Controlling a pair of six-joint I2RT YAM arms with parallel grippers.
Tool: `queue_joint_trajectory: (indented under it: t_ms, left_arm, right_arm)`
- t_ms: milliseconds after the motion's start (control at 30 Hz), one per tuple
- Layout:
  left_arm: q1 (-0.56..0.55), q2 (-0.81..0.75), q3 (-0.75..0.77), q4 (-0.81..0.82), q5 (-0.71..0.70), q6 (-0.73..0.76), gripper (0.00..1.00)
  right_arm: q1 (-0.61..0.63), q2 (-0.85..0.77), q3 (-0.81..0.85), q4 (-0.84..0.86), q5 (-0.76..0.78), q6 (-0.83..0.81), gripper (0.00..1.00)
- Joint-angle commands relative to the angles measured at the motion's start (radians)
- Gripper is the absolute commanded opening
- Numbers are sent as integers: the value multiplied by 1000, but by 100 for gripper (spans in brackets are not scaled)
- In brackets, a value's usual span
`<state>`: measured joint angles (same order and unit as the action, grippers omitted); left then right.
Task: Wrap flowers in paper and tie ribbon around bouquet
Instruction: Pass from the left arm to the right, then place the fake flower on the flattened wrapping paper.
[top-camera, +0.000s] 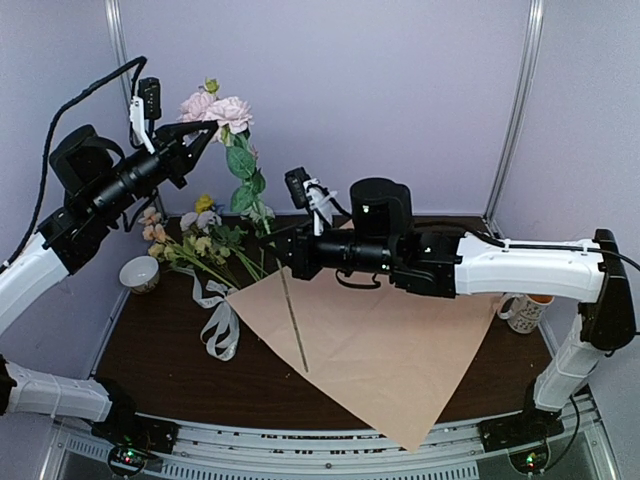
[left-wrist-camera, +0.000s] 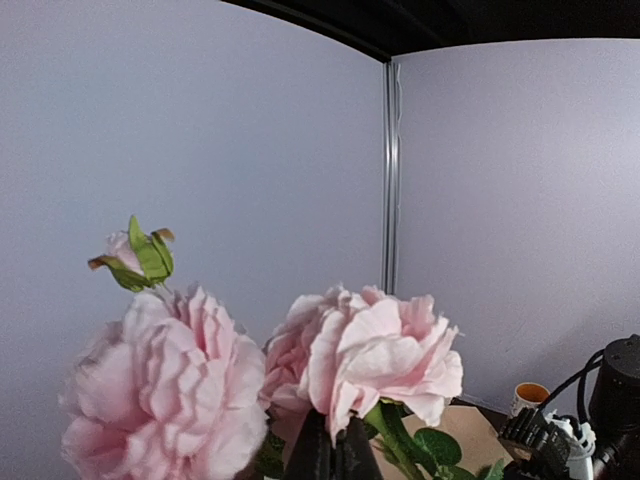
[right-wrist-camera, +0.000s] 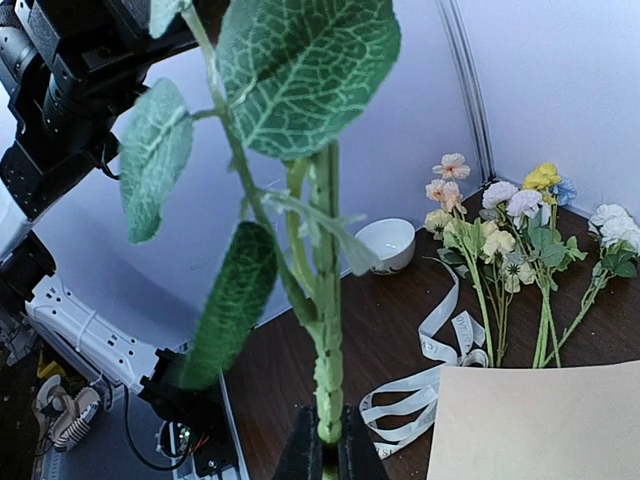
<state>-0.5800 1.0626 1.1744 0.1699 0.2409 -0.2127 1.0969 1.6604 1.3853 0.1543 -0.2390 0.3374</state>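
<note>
A tall pink rose (top-camera: 222, 108) (left-wrist-camera: 375, 350) with a leafy green stem (right-wrist-camera: 325, 330) is held up in the air between both arms. My left gripper (top-camera: 207, 133) (left-wrist-camera: 335, 452) is shut on it just under the blooms. My right gripper (top-camera: 272, 243) (right-wrist-camera: 327, 455) is shut on the lower stem. The other flowers (top-camera: 200, 245) (right-wrist-camera: 510, 230) lie on the table at the paper's far left corner. The paper (top-camera: 380, 350) (right-wrist-camera: 540, 420) lies flat, tan side up. The ribbon (top-camera: 222, 325) (right-wrist-camera: 440, 345) lies looped left of the paper. A bouquet is out of view.
A small white bowl (top-camera: 139, 272) (right-wrist-camera: 388, 243) stands at the table's left edge. A mug (top-camera: 525, 312) sits at the right, behind the right arm. Lilac walls close in the back and sides.
</note>
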Motion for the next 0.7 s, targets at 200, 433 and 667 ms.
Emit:
queue_joint_trajectory:
  t_ms: [200, 433, 667]
  left_arm:
    - [5, 148, 155, -369, -279, -9, 72]
    - [53, 183, 76, -437, -335, -31, 81]
    - [207, 248, -13, -478, -314, -197, 81]
  right_arm:
    - [-162, -144, -199, -120, 352, 329, 0]
    - [-356, 32, -105, -374, 359, 291, 0]
    - [-441, 179, -34, -475, 348, 288, 12]
